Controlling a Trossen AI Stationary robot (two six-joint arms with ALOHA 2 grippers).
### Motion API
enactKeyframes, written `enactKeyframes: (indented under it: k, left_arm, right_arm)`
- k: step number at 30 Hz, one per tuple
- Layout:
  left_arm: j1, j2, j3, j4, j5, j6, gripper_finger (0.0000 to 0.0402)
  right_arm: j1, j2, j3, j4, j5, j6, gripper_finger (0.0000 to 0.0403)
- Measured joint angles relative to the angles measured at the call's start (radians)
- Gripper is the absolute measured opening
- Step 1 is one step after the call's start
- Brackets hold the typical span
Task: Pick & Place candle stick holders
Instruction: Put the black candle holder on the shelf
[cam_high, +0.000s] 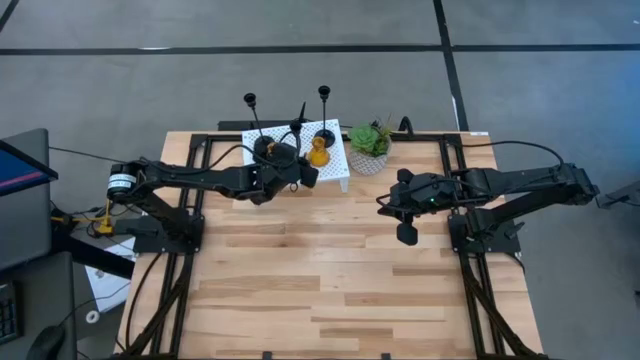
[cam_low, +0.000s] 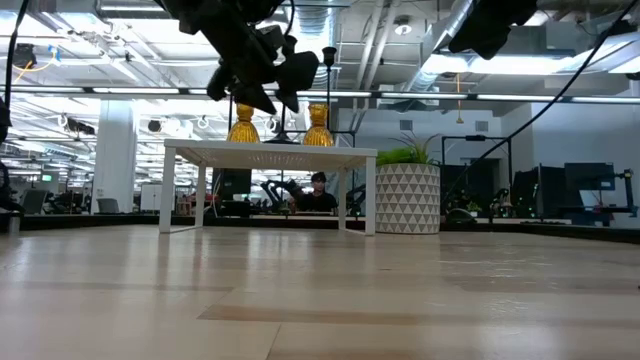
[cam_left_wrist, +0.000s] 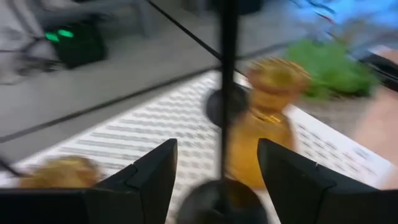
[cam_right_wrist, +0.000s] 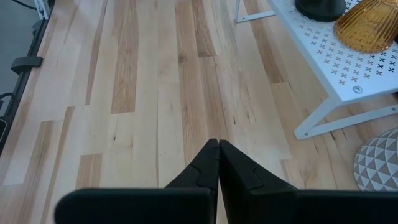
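Observation:
A white perforated stand (cam_high: 335, 170) at the table's far middle carries the candle stick holders: three black ones with thin stems (cam_high: 250, 100) (cam_high: 323, 92) (cam_high: 300, 106) and two amber cones (cam_low: 243, 125) (cam_low: 317, 125). My left gripper (cam_high: 298, 166) hangs open over the stand. In the left wrist view its fingers stand on either side of one black holder's stem (cam_left_wrist: 227, 74), with gaps on both sides; that holder's round base (cam_left_wrist: 221, 202) rests on the stand. An amber holder (cam_left_wrist: 264, 130) stands just beyond. My right gripper (cam_right_wrist: 217, 146) is shut and holds nothing, above bare table right of centre (cam_high: 386, 206).
A green potted plant (cam_high: 369, 145) in a patterned pot (cam_low: 407, 198) stands right of the stand. Black frame rails (cam_high: 190, 200) run along both table sides. The wooden table (cam_high: 330, 290) lies bare toward its near edge. A person sits in the room beyond (cam_low: 318, 195).

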Motion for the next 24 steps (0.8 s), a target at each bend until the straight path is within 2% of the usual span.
enactKeyframes:
  k: [5, 24]
  left_arm:
    - [-0.006, 0.0, 0.0, 0.0, -0.166, -0.024, 0.0224]
    - [-0.03, 0.0, 0.0, 0.01, -0.17, -0.075, 0.0218]
  right_arm:
    - [0.0, 0.0, 0.0, 0.0, 0.0, 0.0, 0.0]
    - [0.0, 0.0, 0.0, 0.0, 0.0, 0.0, 0.0]
